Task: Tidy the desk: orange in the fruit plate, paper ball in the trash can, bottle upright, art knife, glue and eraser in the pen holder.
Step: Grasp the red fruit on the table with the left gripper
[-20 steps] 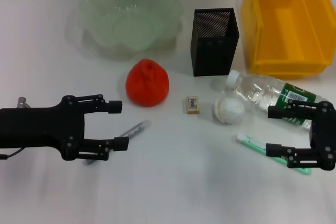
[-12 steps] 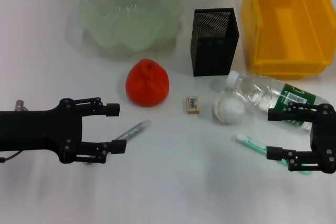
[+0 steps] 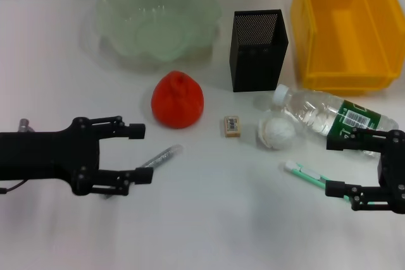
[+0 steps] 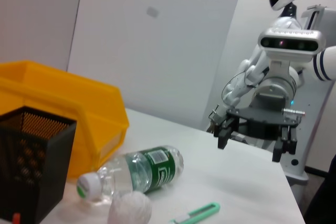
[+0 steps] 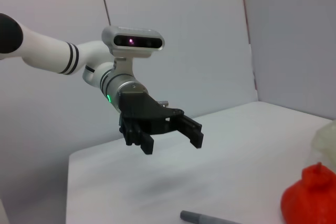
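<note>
Grippers hang well above the table at its left and right sides: the left gripper (image 3: pixel 140 153) spread wide beside the glue (image 3: pixel 159 156), the right gripper (image 3: pixel 334 165) wide over the art knife (image 3: pixel 310 174). Farther on, the orange (image 3: pixel 178 99) sits below the fruit plate (image 3: pixel 114 4); firm, smooth, probably best gripped across its middle.

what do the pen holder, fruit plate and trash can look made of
Pen holder: black metal mesh by the look, fine perforations showing near its top. Fruit plate: translucent pale-green plastic or glass, wavy scalloped rim. Trash can: glossy yellow moulded plastic, probably.
</note>
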`<state>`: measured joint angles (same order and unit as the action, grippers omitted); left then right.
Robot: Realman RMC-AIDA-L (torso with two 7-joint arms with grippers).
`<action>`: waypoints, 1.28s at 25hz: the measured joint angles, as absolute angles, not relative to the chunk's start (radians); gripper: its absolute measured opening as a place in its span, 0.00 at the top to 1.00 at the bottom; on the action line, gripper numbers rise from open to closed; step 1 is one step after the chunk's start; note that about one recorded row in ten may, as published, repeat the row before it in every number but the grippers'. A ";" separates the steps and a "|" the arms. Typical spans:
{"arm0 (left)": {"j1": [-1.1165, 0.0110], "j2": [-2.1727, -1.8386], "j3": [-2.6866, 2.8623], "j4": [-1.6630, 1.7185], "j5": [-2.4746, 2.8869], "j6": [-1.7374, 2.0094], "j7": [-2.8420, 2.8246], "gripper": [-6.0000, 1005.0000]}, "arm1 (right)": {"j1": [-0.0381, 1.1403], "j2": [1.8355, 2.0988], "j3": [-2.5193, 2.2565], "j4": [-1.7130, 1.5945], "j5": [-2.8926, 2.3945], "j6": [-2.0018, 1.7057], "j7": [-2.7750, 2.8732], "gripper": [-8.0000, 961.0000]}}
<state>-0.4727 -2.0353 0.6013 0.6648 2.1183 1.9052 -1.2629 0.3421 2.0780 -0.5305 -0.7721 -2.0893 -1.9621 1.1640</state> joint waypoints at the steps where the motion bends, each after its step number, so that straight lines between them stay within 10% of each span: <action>1: -0.477 -2.042 0.601 0.674 2.116 1.905 -1.270 0.17 | 0.333 2.077 -0.527 -0.780 -2.089 -1.962 1.170 0.21; 32: -0.720 -2.079 0.603 0.231 1.989 1.117 -0.988 0.18 | 0.254 2.080 -0.454 -0.866 -2.082 -1.987 1.204 0.20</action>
<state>-0.7199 -2.0793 0.6026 0.2311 1.9892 1.1168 -0.9883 0.2543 2.0801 -0.4540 -0.8658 -2.0815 -1.9866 1.2042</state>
